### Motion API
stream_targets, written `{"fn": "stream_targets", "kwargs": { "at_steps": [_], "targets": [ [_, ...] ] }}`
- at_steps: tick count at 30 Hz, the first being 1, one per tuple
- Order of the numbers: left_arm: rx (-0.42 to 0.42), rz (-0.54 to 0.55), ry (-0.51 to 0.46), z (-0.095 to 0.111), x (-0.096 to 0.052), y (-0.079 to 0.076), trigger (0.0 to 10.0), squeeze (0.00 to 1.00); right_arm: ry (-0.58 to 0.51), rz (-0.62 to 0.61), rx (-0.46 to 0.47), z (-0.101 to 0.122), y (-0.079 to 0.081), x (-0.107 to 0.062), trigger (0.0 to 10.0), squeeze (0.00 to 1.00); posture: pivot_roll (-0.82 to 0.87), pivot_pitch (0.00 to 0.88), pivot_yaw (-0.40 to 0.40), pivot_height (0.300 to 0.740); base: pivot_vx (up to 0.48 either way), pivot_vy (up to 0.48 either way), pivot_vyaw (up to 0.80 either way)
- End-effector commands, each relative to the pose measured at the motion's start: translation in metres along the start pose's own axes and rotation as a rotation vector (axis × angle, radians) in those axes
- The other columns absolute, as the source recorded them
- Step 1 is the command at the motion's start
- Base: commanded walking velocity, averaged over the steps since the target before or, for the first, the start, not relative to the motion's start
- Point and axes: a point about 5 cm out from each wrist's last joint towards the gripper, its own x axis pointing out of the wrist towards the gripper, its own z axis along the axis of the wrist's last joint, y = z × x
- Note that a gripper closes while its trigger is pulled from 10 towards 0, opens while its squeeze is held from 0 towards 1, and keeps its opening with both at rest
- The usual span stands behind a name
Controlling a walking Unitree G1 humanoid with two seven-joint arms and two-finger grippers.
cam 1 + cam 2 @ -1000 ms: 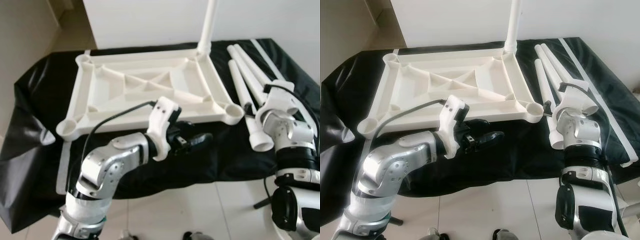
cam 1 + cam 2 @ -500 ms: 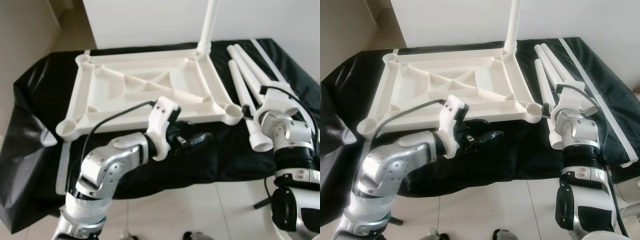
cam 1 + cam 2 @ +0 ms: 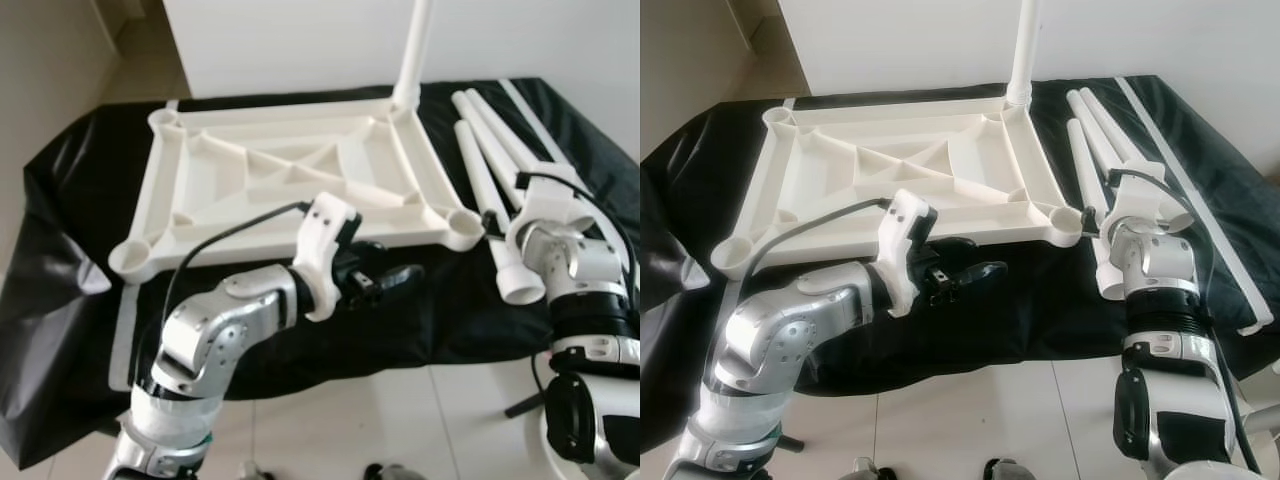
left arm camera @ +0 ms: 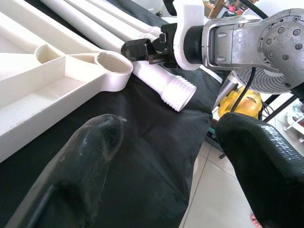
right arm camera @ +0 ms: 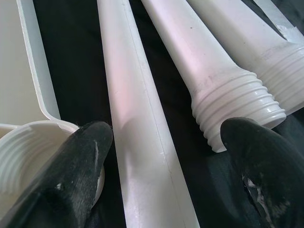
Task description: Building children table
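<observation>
A white tabletop (image 3: 170, 175) lies upside down on a black cloth. One white leg (image 3: 415, 50) stands upright in its far right corner socket. Three loose legs (image 3: 487, 165) lie on the cloth to the tabletop's right. My right gripper (image 5: 166, 156) is open and straddles the nearest loose leg (image 5: 137, 118), just beside the empty near right socket (image 4: 114, 64). Threaded leg ends (image 5: 237, 104) lie close by. My left gripper (image 3: 385, 280) hovers open and empty over the cloth, in front of the tabletop's near edge.
The black cloth (image 3: 80, 180) hangs over the front edge onto a white tiled floor (image 3: 400, 420). A white wall (image 3: 300, 40) stands behind. A thin white strip (image 3: 1200, 200) lies along the right side of the cloth.
My right gripper has edged a little toward the tabletop's near right corner. The left arm has stayed put.
</observation>
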Motion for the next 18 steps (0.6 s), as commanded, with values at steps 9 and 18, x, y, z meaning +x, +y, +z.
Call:
{"fn": "stream_targets", "kwargs": {
  "at_steps": [9,18],
  "targets": [
    [0.002,-0.012,0.006,-0.001,-0.001,-0.004,10.0,0.0,0.131,-0.09,0.034,-0.034,-0.014,0.004,7.5,0.04,-0.03,0.134,0.0,0.74,0.0,0.0,0.0],
    [0.0,-0.019,0.013,-0.002,-0.001,-0.005,10.0,0.0,0.185,-0.056,0.053,-0.04,-0.008,0.003,10.0,0.0,-0.03,0.133,0.001,0.74,0.0,0.0,0.0]
  ]
}}
